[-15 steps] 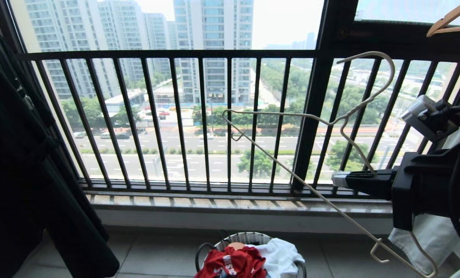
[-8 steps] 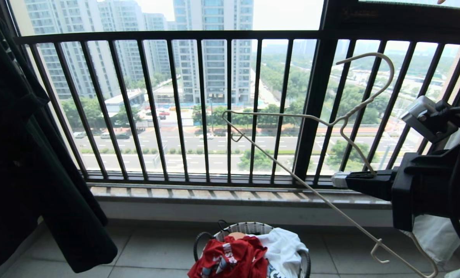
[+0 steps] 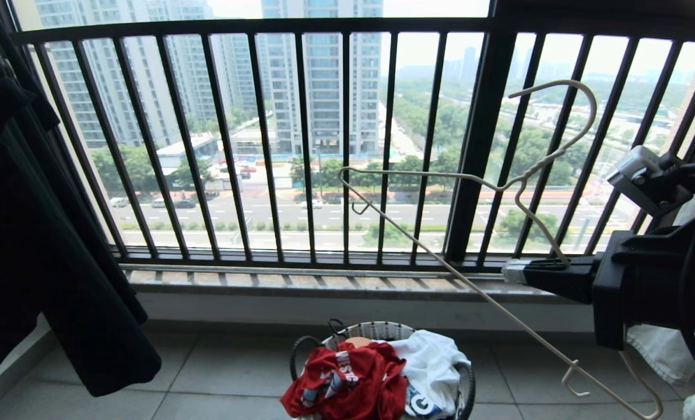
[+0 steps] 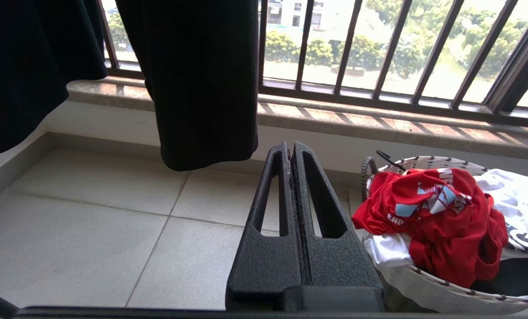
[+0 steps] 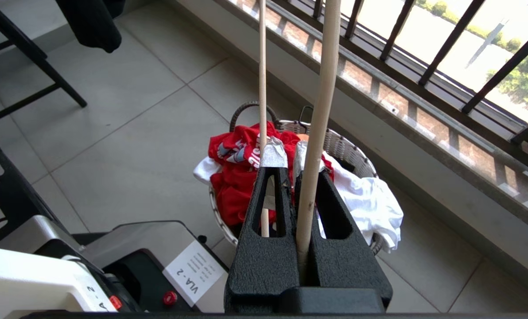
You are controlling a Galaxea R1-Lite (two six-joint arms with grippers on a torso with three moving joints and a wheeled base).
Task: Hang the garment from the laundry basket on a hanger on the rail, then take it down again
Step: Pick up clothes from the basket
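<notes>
So the right gripper (image 3: pixel 513 271) is out in front of the black railing (image 3: pixel 347 146), jaws clamped on the cream wire hanger (image 3: pixel 441 265), which sits tilted with its hook up high. The red T-shirt (image 3: pixel 347 382) is bunched up in the laundry basket (image 3: pixel 470 391) on the tiled floor (image 3: pixel 225 379), next to a white garment (image 3: pixel 432 367). The left gripper (image 4: pixel 290 155) is held about as high as the right one, jaws pressed together, holding nothing. A black garment (image 3: pixel 38 233) hangs on the left.

Black textured right end effector (image 3: pixel 516 271), taped tips, silver wrist camera (image 3: pixel 642 178).
</notes>
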